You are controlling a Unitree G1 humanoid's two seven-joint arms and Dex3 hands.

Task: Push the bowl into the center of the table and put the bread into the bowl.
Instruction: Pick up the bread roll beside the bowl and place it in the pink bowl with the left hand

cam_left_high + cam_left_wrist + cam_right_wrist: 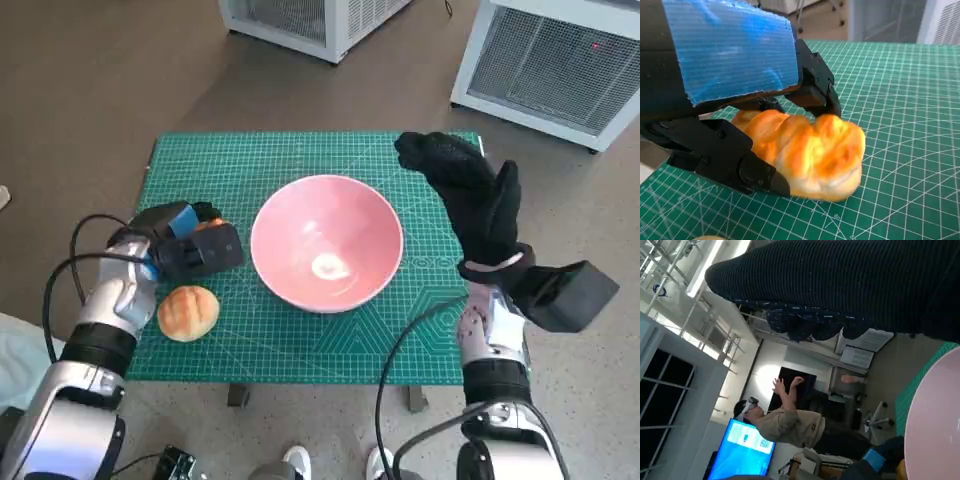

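The pink bowl (326,241) stands empty around the middle of the green mat (300,160); its rim (940,415) also shows in the right wrist view. My left hand (185,240) lies at the mat's left side, left of the bowl. In the left wrist view this hand (730,65) grips a golden bread roll (810,150) that rests on the mat (900,90), one jaw on one side and one on the other. Only an orange sliver of that bread (210,224) shows from the head. My right hand (470,195) hovers open by the bowl's right rim, holding nothing.
A second, round bun (188,312) lies near the mat's front left corner, just in front of my left hand. White cabinets (560,60) stand on the floor behind the table. A person (785,420) stands far off in the right wrist view. Feet (295,462) show below the table's front edge.
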